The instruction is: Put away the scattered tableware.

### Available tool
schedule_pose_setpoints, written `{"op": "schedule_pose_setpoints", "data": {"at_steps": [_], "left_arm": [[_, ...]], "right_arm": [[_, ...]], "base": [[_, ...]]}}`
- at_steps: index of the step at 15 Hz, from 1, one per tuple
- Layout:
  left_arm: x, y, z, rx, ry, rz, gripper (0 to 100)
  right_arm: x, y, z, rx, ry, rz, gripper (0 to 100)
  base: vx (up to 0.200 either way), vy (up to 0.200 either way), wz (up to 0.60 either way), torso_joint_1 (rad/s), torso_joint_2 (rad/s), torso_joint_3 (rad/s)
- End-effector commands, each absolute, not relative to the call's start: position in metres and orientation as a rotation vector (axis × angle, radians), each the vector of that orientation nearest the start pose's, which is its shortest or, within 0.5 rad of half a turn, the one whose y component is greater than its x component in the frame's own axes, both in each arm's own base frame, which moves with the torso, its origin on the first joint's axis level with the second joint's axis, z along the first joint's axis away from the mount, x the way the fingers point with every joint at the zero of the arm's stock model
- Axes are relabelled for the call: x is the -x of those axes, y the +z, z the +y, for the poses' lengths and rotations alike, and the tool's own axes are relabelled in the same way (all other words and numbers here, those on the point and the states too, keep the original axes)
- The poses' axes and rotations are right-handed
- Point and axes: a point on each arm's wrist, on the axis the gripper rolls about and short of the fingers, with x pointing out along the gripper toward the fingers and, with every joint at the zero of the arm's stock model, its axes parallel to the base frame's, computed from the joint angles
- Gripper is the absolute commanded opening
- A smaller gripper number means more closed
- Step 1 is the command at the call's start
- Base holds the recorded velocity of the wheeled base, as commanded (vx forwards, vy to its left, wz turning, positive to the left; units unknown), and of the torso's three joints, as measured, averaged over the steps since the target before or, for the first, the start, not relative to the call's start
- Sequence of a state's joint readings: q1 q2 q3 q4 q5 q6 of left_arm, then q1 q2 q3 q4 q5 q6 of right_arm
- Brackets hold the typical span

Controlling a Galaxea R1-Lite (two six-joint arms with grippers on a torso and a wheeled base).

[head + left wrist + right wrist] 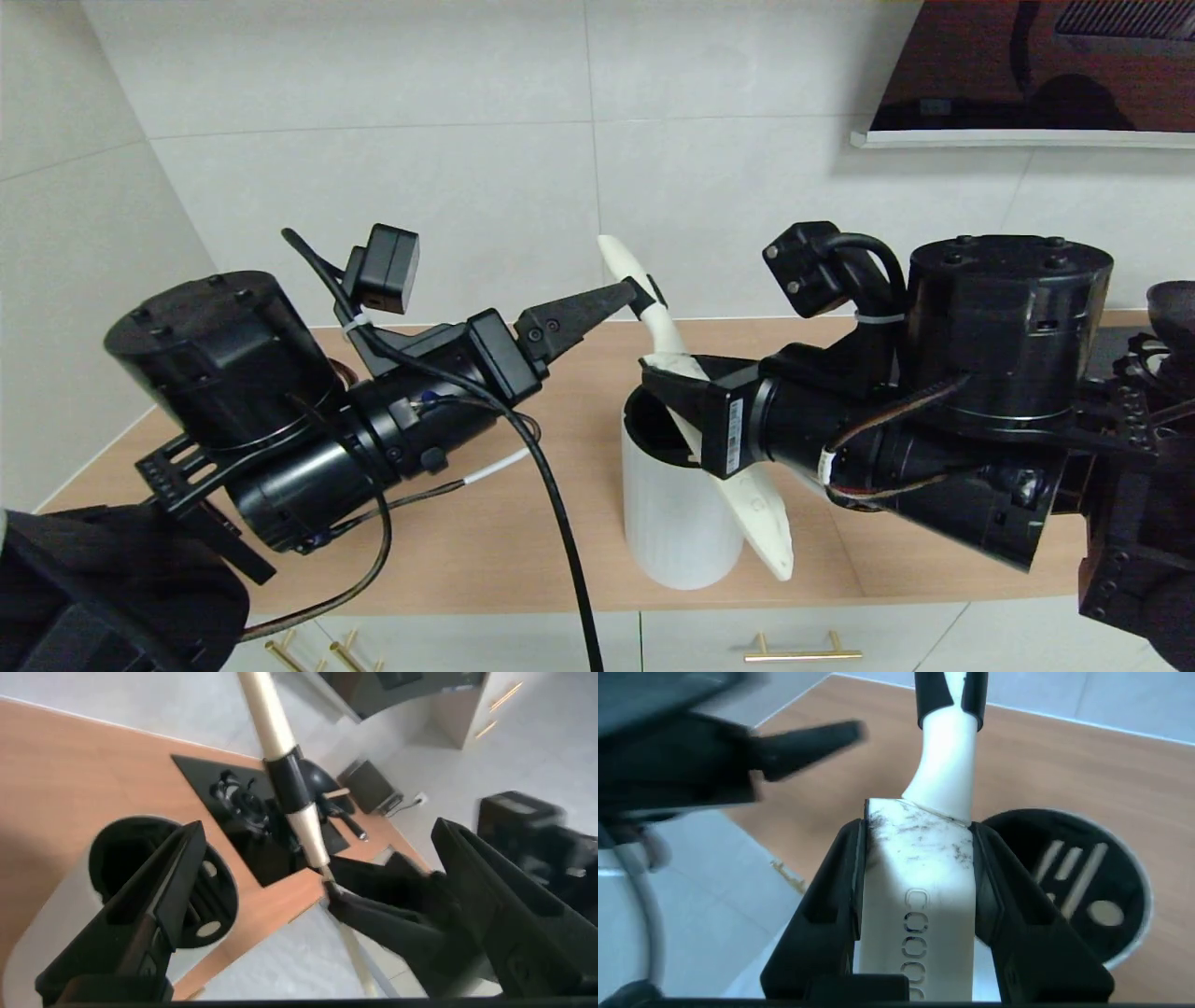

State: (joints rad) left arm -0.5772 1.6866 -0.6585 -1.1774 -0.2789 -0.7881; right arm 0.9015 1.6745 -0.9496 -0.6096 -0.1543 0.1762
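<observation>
White spatula (667,341) is clamped by its blade between the closed fingers of the right gripper (693,397) at centre frame. It is tilted, handle to the upper centre and blade tip hanging outside the holder (672,523). The left gripper (318,840) is spread wide with nothing gripped, the handle between its fingers, probably so a handover can be made. The holder is stood on the counter (523,551), lower centre.
</observation>
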Motion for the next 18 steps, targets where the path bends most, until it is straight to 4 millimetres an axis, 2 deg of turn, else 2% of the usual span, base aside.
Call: {"op": "schedule_pose_setpoints", "data": {"at_steps": [1,4,18], "left_arm": [[-0.249,0.192,-0.17,0.759,-0.855,0.21,100],[-0.254,0.187,-0.172,0.764,-0.84,0.19,100],[-0.253,0.177,-0.182,0.761,-0.857,0.216,100]], "right_arm": [[-0.188,0.223,0.25,-0.097,0.769,0.179,0],[-0.184,0.219,0.253,-0.089,0.785,0.189,0],[-0.184,0.21,0.257,-0.061,0.772,0.211,0]], "base": [[0.0,0.0,0.0,0.0,0.0,0.0],[0.0,0.0,0.0,0.0,0.0,0.0],[0.0,0.0,0.0,0.0,0.0,0.0]]}}
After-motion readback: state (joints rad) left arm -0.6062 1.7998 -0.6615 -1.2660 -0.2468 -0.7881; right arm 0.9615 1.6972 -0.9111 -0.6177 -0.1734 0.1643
